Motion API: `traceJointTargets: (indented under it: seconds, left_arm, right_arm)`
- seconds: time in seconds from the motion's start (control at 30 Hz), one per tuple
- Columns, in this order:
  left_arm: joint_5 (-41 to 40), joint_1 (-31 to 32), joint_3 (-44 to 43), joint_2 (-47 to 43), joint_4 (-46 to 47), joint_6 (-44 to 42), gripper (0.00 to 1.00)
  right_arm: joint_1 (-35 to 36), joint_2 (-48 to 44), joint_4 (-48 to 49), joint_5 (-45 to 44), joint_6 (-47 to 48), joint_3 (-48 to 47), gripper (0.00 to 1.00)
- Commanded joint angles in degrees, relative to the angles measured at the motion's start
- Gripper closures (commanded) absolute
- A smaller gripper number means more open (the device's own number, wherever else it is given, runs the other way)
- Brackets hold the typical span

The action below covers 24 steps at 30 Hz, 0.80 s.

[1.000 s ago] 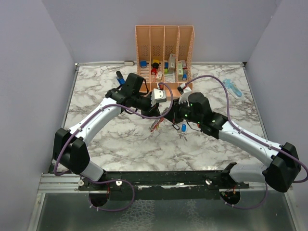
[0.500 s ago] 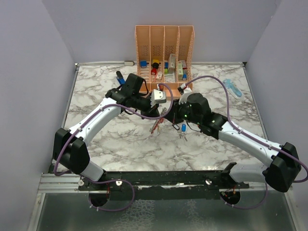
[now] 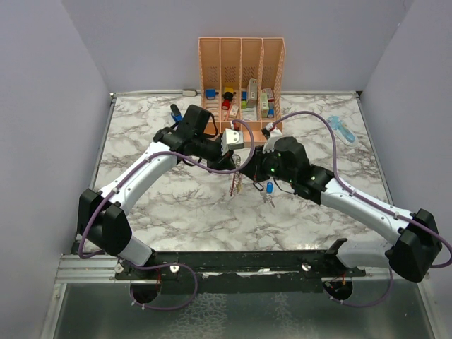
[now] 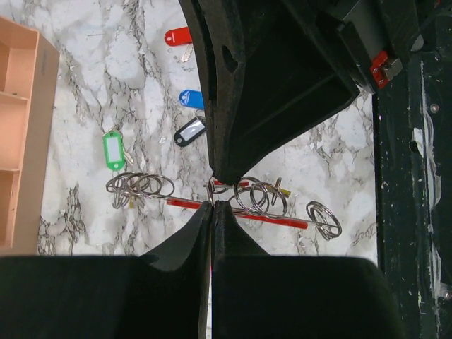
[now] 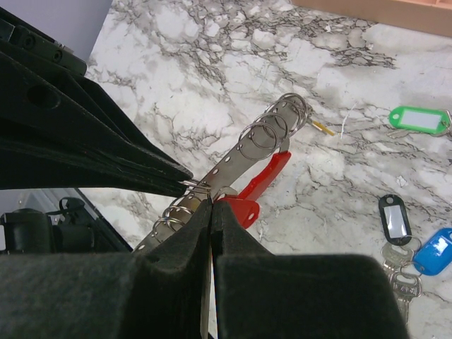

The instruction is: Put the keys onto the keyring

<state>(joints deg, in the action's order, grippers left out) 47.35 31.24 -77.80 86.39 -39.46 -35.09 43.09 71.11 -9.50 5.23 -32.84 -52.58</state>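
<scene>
Loops of steel wire line the red keyring (image 5: 265,180), clamped above the marble table (image 4: 85,70) by left gripper (image 4: 212,210) and right gripper (image 5: 212,210); plastic-tagged keys (image 4: 113,150) lie below, a red one only in left wrist view.

The right gripper (image 5: 211,208) pinches the red plastic keyring clip (image 5: 264,178) and its ring-laden grey metal strip (image 5: 229,166); colour-tagged metal keys (image 5: 394,220) lie right.

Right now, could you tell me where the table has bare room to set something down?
Free: the near marble strip between the keys and the table's front edge, and the left rear corner beyond the left arm. Crowded: the centre, where the left gripper and right gripper pinch the keyring, up to the organizer.
</scene>
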Motion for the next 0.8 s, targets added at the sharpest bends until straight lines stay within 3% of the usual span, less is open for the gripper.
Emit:
traceJointTargets:
  seconds: [0.0,0.17,0.23,0.33,0.43,0.6,0.77]
  left_arm:
    - [4.06,0.31,-1.26,-1.56,-0.53,-0.57,1.0]
    - [3.93,0.31,-0.79,-1.41,-0.04,-0.65,1.0]
    - [3.99,0.31,-0.65,-1.31,0.05,-0.71,1.0]
    - [4.16,0.31,-0.83,-1.05,0.04,-1.01,1.0]
    - [4.67,0.31,-1.13,-0.82,-0.29,-1.32,1.0]
    - [6.87,0.31,-1.48,-0.38,-0.73,-1.91,1.0]
    - [11.65,0.31,-1.45,-0.02,-0.38,-2.08,1.0]
  right_arm:
    - [0.15,0.26,0.48,-0.21,-0.55,-0.87,0.99]
    - [0.15,-0.83,0.13,1.17,-0.73,-0.19,0.96]
    - [0.15,-1.97,-0.8,0.66,-0.51,0.19,0.89]
    - [0.15,-4.61,-3.1,-1.91,0.29,0.87,0.67]
    - [0.15,-7.19,-6.51,-5.17,1.56,0.52,0.6]
    - [0.14,-11.24,-7.85,-7.17,7.24,-0.04,0.6]
    - [0.1,-15.22,-3.25,-0.15,17.25,2.13,0.68]
